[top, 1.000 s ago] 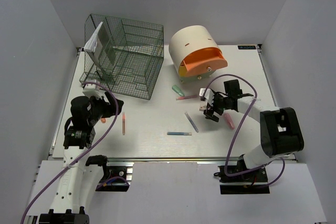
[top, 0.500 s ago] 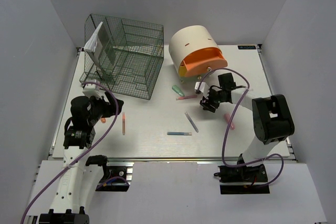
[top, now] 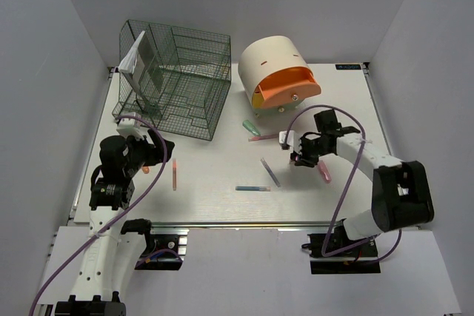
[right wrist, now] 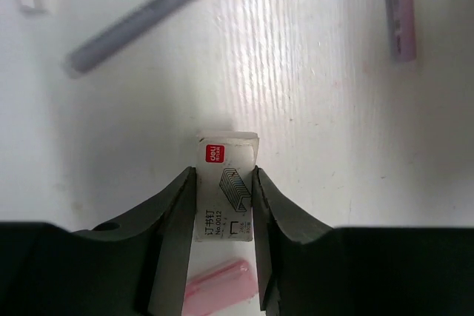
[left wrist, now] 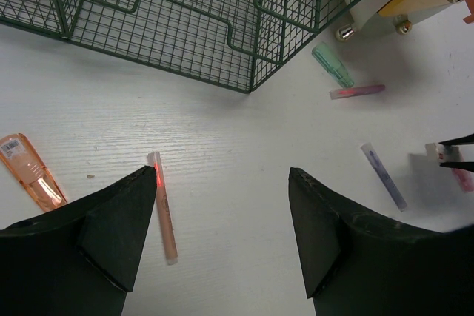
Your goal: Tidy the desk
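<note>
Staple box [right wrist: 227, 155] clamped in R gripper [right wrist: 224, 180] over desk [right wrist: 311, 86]; L gripper [left wrist: 222, 179] wide apart above pink pen [left wrist: 164, 212].

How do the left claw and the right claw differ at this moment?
The left claw stands open and empty; the right claw pinches a small white staple box. The left claw sits near the dark green wire rack, the right claw near the cream drawer unit. Both are black two-finger claws over the white desk.
</note>
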You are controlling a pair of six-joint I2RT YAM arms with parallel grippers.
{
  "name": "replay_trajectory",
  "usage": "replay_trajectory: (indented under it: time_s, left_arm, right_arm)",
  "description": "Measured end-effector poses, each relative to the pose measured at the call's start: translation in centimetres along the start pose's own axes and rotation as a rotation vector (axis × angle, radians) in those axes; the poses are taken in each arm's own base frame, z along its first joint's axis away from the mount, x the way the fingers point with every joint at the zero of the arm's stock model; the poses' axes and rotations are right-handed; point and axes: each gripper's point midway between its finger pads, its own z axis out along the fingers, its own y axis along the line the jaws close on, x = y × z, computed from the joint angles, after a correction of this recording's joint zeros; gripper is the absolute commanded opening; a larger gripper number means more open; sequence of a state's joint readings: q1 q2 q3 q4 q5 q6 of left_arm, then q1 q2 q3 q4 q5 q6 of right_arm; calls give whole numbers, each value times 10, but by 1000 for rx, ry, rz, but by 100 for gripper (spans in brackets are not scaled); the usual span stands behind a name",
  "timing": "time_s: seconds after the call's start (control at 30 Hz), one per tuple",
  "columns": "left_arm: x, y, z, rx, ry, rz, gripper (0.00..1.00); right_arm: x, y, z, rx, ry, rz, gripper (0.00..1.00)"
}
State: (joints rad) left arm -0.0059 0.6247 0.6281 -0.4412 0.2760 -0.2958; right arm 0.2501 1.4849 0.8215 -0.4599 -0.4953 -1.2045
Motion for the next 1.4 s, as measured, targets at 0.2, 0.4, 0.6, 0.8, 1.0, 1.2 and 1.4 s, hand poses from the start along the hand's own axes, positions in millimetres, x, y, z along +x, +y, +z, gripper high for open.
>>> replay_trajectory:
  time_s: [0.2,0.4,0.6,0.8,1.0,1.2,1.4]
  left_arm:
    - [0,0,0,0,0,0,82]
    - [0,0,0,0,0,0,82]
    - [0,0,0,0,1,0,82]
    - [0,1,0,-4,1,-1,82]
    - [0,2,0,-8,1,-1,81]
    - [1,2,1,-9,4,-2,81]
    - [1,2,1,-9,4,-2,82]
  right_arm:
    - [-73,-9,-59,3,-158,-80,2]
    - [-173,-59,-150,264,-362,-228,5]
    - [-208,-95,-186,445,-405,-296,7]
    - [-212,-149,-179,546,-364,-291,9]
    - [-202,-187,-162,591,-309,-256,16]
    - [-190,-203,-148,604,-269,-241,24]
    - [-181,-211,-137,597,-243,-220,36]
